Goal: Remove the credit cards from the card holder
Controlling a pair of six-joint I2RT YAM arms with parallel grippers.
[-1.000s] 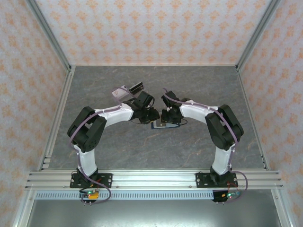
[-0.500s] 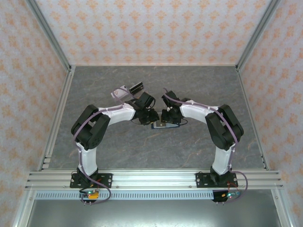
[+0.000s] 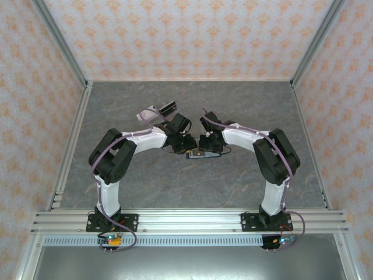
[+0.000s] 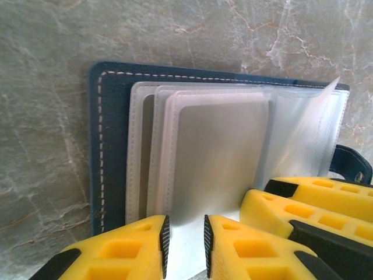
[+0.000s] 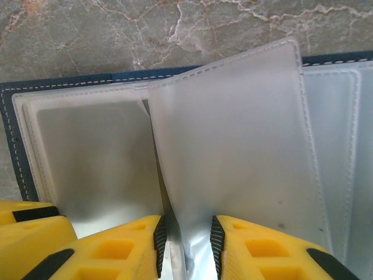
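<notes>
Card holder (image 3: 201, 154) lies open and flat on the bench (image 3: 175, 186), with both arms bent inward from their near bases to meet over it. Left end effector (image 4: 185, 245) is narrowly parted at the lower edge of the stacked clear sleeves (image 4: 204, 146). The right end effector (image 5: 185, 245), equally narrow, straddles one raised sleeve (image 5: 233, 134). Whether either one pinches, I cannot tell. Beyond the left arm is a clear stand (image 3: 150, 114).

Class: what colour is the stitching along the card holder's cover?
White stitching on the navy card holder; clearest in the left wrist view.
</notes>
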